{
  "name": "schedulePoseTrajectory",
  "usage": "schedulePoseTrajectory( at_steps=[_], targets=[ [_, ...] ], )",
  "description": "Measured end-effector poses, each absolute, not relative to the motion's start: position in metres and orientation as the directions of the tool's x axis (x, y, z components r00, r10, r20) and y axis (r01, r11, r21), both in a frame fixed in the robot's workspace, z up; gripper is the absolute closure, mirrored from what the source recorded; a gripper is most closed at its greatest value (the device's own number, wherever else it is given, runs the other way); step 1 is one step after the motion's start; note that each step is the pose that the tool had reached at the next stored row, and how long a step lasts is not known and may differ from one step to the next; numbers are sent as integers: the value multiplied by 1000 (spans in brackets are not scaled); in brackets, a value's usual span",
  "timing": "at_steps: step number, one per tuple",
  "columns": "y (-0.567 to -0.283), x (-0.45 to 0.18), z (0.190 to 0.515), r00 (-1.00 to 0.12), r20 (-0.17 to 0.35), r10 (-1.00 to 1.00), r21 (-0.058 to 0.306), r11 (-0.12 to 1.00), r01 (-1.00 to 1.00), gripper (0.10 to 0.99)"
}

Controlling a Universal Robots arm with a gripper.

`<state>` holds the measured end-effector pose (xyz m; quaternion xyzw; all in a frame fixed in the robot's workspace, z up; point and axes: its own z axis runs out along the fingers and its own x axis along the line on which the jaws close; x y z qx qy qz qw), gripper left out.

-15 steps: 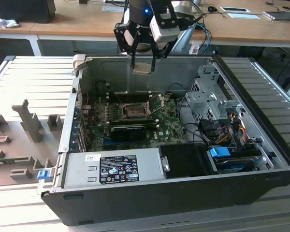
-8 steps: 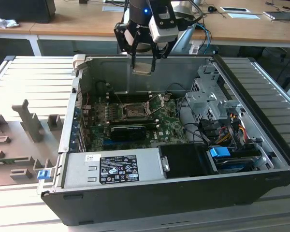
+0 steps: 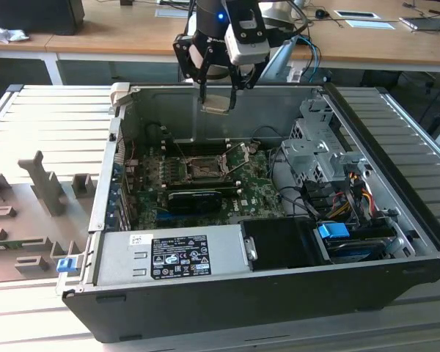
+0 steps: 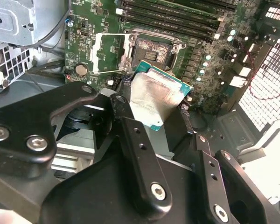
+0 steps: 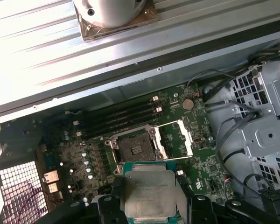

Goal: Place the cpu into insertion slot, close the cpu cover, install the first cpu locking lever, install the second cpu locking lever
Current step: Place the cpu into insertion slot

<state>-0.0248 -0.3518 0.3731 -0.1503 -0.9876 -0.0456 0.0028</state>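
Fingers [image 3: 203, 89] clenched on the cpu [image 5: 149, 193], held level. It hangs well above the insertion slot [image 5: 134, 148], offset toward the case wall [image 3: 279, 110]; cpu cover [image 5: 186, 138] stands open.

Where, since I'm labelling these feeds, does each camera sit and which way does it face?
Exterior view: off the arm, above the open computer case, looking down into it; the gripper shows, holding the cpu over the motherboard.
Second wrist view: on the wrist, looking past black gripper links at the insertion slot and open cpu cover.
First wrist view: also on the wrist, looking down at that slot; gripper parts flank the cpu.
Shared: both wrist views show cpu, insertion slot, cpu cover.
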Motion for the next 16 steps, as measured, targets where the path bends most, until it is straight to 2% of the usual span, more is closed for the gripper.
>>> schedulePoseTrajectory(
  at_steps=[7, 16],
  targets=[
    [-352, -25, 373, -946, 19, 324, 89, 942, 325, 557],
    [-352, -25, 372, -873, 19, 487, 89, 869, 487, 557]
  ],
)
